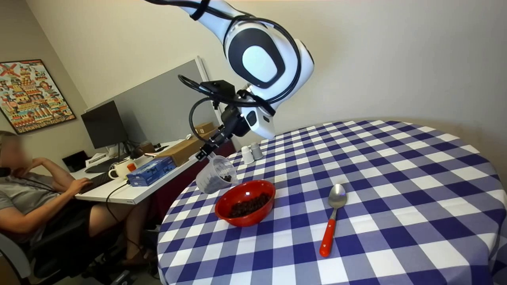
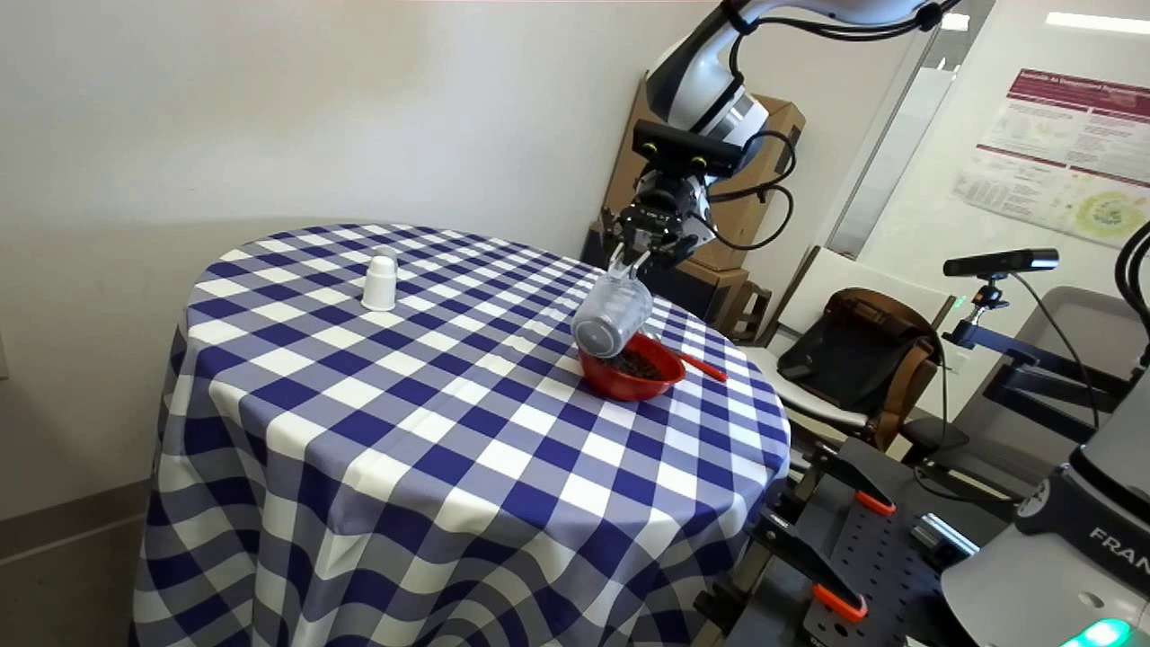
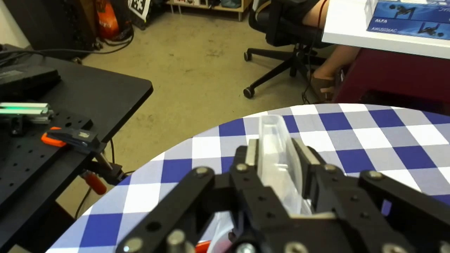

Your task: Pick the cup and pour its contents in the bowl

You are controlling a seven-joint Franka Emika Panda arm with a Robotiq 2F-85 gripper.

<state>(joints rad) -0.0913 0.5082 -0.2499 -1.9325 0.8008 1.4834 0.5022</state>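
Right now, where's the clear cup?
In an exterior view, the tilted cup is left of the picture's centre, held by the claw, its mouth toward the red bowl, which sits lower and to the right on the checked tablecloth.

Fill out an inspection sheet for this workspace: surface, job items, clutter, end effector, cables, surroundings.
Surface: blue-and-white checkered tablecloth, hanging in folds.
Job items: see-through cup, tilted close by the red bowl; dark pieces heaped in the bowl, a few in the cup.
Clutter: red-handled spoon; two small upright containers, probably shakers.
End effector: closed on the cup, above the tablecloth.
Cables: black, looped along the robot arm.
Surroundings: seated person at a white desk with a monitor, in an exterior view.
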